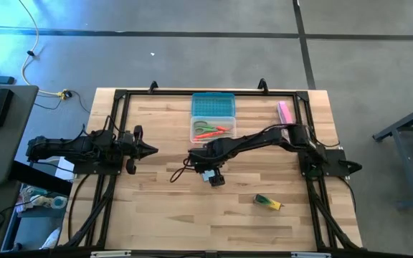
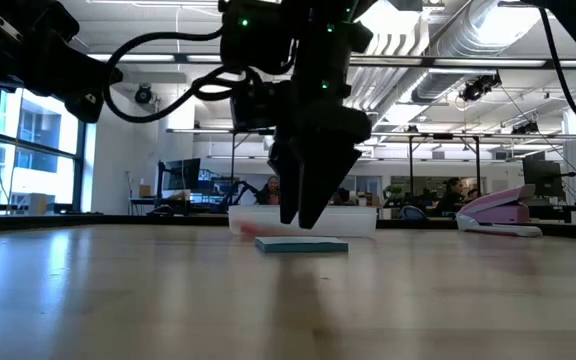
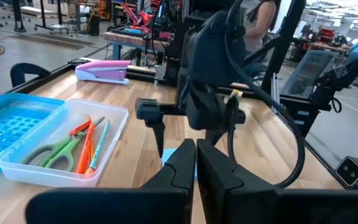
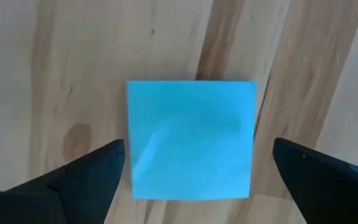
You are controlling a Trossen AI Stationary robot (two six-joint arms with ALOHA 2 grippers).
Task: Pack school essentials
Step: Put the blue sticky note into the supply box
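Bare bench (image 4: 48, 74) lies on both sides of the light-blue note pad (image 4: 191, 140), where the spread claw fingers (image 4: 79, 177) stand clear; the clear box (image 1: 214, 129) sits just beyond.

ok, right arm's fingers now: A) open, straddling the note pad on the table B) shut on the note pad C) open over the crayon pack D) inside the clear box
A: the right wrist view shows the light-blue note pad lying flat on the wood with one dark finger either side, apart from it, so the right gripper is open.
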